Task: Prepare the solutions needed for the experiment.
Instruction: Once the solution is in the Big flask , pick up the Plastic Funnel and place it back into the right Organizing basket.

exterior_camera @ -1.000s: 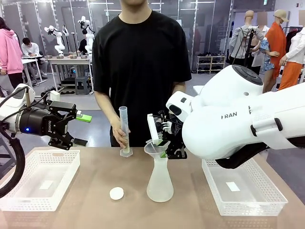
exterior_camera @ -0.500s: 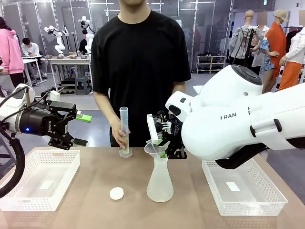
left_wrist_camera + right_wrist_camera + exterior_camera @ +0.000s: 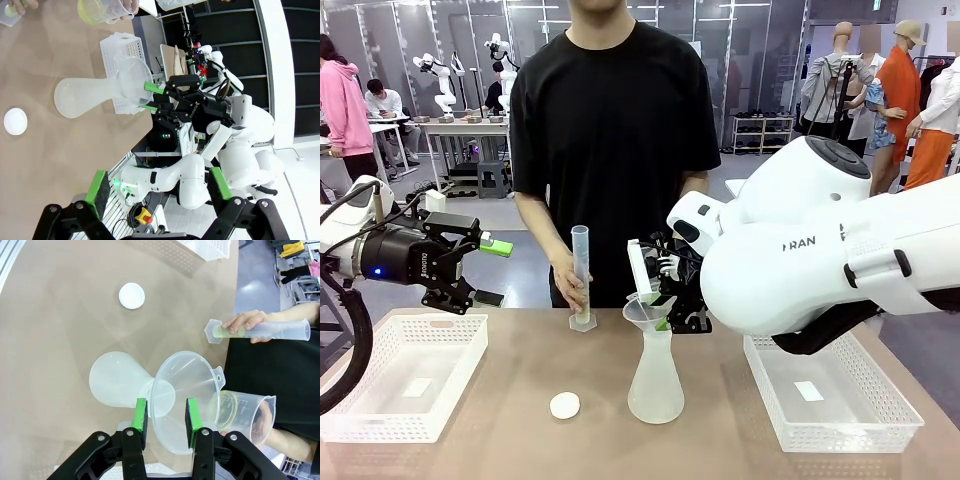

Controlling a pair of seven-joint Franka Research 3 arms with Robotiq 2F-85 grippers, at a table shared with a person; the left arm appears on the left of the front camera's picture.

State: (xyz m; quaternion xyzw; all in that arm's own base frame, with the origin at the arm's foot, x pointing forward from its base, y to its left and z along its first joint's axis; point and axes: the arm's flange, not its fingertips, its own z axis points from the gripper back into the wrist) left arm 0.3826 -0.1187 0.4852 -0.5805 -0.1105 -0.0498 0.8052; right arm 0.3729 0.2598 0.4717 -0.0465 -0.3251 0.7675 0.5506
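**Front view.** The left gripper (image 3: 470, 262) hangs above the left basket (image 3: 380, 400). Its jaws are spread wide with nothing between them. The right gripper (image 3: 665, 318) is clamped on the rim of the funnel (image 3: 642, 308). The funnel sits in the neck of the flask (image 3: 655, 385), which stands mid-table (image 3: 500, 440). At the far edge, a person's hand (image 3: 570, 285) holds a measuring cylinder (image 3: 581, 260) upright, left of the flask. A white disc (image 3: 565, 405) lies near the flask on its left. The right basket (image 3: 840, 425) stands to the flask's right.

**Left wrist view.** The left gripper's own fingers (image 3: 97, 192) stand far apart and empty. Farther off, the right gripper (image 3: 149, 96) pinches the funnel (image 3: 127, 80) above the flask (image 3: 80, 97). At the top edge, a beaker (image 3: 107, 10) holds pale yellow solution (image 3: 92, 12).

**Right wrist view.** The green pads (image 3: 141, 415) of the right gripper (image 3: 165, 407) grasp the funnel's near wall. The funnel (image 3: 185, 380) rests in the flask (image 3: 115, 380). The solution (image 3: 227, 410) is a shallow pale yellow layer at the bottom of the beaker (image 3: 250, 415). The beaker is just beside the funnel's rim on the person's side. A hand (image 3: 245, 322) grips the measuring cylinder (image 3: 280, 330), which shows a pale yellow tint at its foot. The disc (image 3: 132, 295) lies apart on the bare table.
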